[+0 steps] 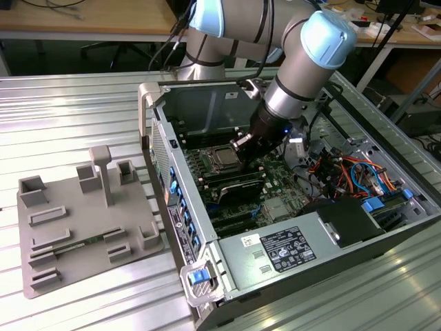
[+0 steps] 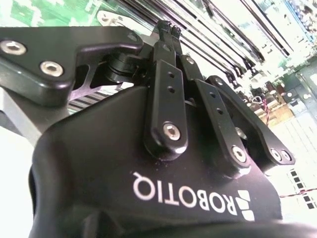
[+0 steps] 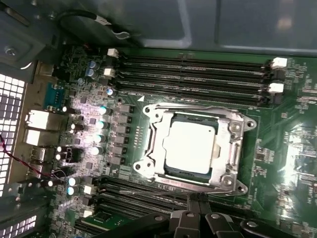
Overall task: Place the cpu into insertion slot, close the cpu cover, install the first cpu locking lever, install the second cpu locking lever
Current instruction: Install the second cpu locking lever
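The cpu (image 3: pixel 190 146) lies flat in the insertion slot (image 3: pixel 148 164) on the green motherboard, its silvery top showing. The cpu cover (image 3: pixel 232 144) is folded down over it as a metal frame around the chip. Thin lever rods (image 3: pixel 198 106) run along the frame's sides; I cannot tell whether they are latched. My gripper (image 3: pixel 195 199) hovers just beside the socket's edge, fingers (image 2: pixel 167 29) pressed together with nothing between them. In the exterior view the gripper (image 1: pixel 241 143) hangs inside the open case, right beside the cpu (image 1: pixel 222 157).
Long black memory slots (image 3: pixel 198 69) flank the socket on both sides. The case walls (image 1: pixel 165 138) ring the board. Orange and blue cables (image 1: pixel 351 172) crowd the exterior view's right. A grey fixture tray (image 1: pixel 83 221) sits outside the case on the exterior view's left.
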`<move>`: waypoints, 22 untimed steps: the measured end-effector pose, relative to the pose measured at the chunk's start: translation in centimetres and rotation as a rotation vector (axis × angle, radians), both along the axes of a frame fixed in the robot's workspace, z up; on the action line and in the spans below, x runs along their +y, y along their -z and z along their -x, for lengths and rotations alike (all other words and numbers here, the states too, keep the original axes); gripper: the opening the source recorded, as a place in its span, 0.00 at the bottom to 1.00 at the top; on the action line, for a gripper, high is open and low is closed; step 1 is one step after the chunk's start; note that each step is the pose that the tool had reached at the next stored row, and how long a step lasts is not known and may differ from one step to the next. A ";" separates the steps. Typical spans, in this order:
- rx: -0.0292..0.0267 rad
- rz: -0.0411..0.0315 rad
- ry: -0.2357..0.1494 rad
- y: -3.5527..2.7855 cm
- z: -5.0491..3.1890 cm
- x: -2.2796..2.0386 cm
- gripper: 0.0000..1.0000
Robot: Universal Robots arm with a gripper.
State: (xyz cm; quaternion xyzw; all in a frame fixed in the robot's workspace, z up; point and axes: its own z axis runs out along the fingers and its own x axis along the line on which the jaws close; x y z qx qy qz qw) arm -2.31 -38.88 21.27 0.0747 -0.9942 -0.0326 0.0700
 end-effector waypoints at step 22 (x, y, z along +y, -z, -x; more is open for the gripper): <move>-0.0001 -0.0009 -0.024 0.75 5.64 0.99 0.11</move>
